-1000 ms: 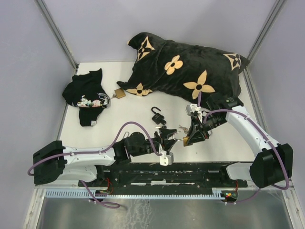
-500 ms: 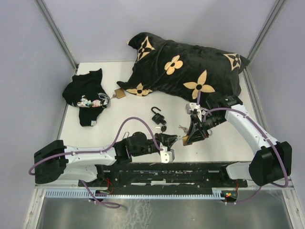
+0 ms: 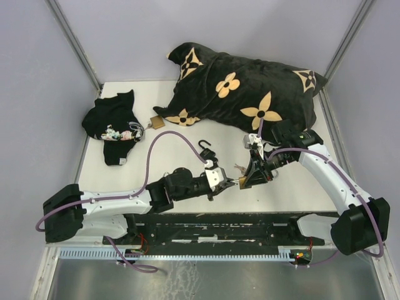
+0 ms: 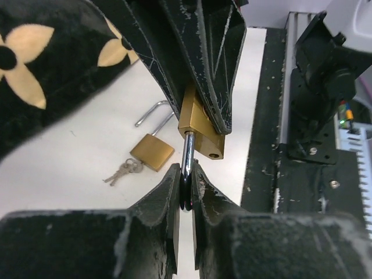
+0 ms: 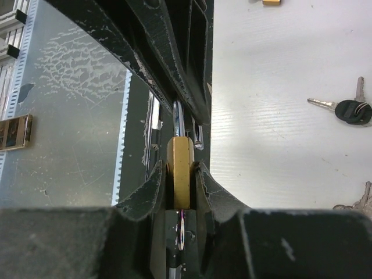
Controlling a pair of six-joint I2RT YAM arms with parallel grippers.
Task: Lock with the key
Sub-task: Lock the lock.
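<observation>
Right gripper [image 3: 247, 179] is clamping narrow on the body of the brass padlock [image 4: 200, 131], holding it off the table [image 3: 294, 187] just in from the middle of the near edge, and the left gripper [image 3: 226, 182] is pinching almost shut on the steel shackle [image 4: 187, 154]. That lock is looking small, dense and rigid, with slick metal faces, so gripping the flat sides of the body is looking the safe choice; the thin round shackle is likely to twist between the pads. The left wrist view is showing a second brass lock [image 4: 152, 152] with a bunch of keys [image 4: 123, 170] lying on the table beyond, which the overhead shot is partly hiding. The right wrist view is offering a black-headed key [image 5: 350, 110] resting loose, but whether any key is sitting in the held lock, I cannot tell
</observation>
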